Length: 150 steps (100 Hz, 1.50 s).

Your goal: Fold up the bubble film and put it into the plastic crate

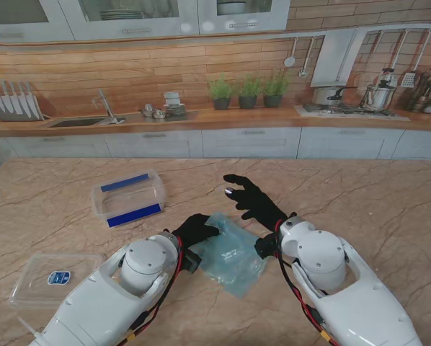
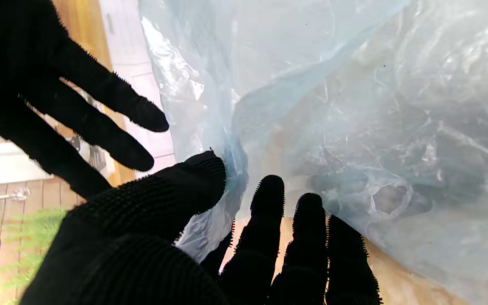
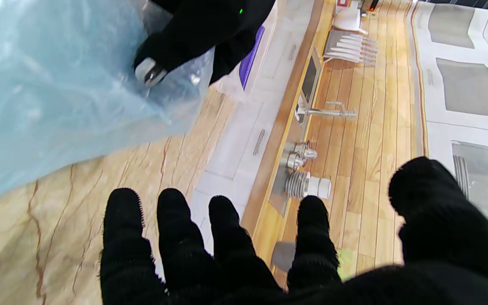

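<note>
Now one bubble film [image 1: 231, 251] is pinched by the left hand [image 1: 196, 230]; the right hand [image 1: 253, 199], beside it, is spread wide, holding nothing; one plastic crate [image 1: 128, 197] lies beyond the left hand.

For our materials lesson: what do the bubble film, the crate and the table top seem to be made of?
Bubble film: thin, glossy, pale blue see-through plastic; it crinkles and shows bubbles up close.
Crate: clear, rigid plastic with blue strips; the table shows through its walls.
Table top: polished beige stone, probably marble or an imitation, judging by its brown veins.
</note>
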{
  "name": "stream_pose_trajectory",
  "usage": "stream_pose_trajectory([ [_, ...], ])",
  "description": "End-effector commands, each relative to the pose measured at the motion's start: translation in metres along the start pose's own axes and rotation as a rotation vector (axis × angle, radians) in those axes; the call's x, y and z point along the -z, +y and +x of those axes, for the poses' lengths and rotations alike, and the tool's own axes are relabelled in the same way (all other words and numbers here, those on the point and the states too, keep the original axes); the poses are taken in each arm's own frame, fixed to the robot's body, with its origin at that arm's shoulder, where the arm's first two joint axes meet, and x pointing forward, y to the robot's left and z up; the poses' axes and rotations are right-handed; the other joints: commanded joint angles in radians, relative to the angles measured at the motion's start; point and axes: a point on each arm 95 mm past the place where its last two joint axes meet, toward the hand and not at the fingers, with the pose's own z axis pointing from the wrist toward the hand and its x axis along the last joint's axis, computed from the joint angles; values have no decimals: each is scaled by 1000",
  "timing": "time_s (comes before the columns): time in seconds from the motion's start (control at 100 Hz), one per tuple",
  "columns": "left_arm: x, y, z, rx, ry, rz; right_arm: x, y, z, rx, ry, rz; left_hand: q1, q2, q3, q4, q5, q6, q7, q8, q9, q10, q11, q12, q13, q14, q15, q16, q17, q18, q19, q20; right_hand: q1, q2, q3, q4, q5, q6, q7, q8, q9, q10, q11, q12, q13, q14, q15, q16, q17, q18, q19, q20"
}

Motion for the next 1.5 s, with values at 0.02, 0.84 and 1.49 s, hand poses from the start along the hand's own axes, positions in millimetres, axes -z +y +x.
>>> stream_pose_trajectory([
  [0.02,0,8,-4,4,-17,-20,4,6,-3,44,-7,-36,38,28,72,-2,-22,-47,47,-15,11,-34,32,11,5,-22,18,11,7,81,-18,-48,46,31,-20,27,47,18,43,21,33,20,42,23,64,-31,52,36,34,-28,51,43],
  [0.84,7,9,-13,21,-29,-121,14,-5,-45,853,-93,17,95,59,134,211,-147,-79,43,-1,-28,-62,19,-6,6,-52,-12,-2,5,63,-100,-40,140,-262,165,14,244,217,-29,218,238,38,222,110,205,-67,300,172,129,-26,133,100],
  [1.49,17,24,-30,-21,-26,-40,-1,-17,-37,556,-428,128,263,84,130,46,-357,-282,231,158,44,-86,145,73,110,-27,128,70,9,83,39,-46,243,-457,361,-6,37,211,-538,104,-110,151,285,96,557,4,538,204,432,5,801,-109],
])
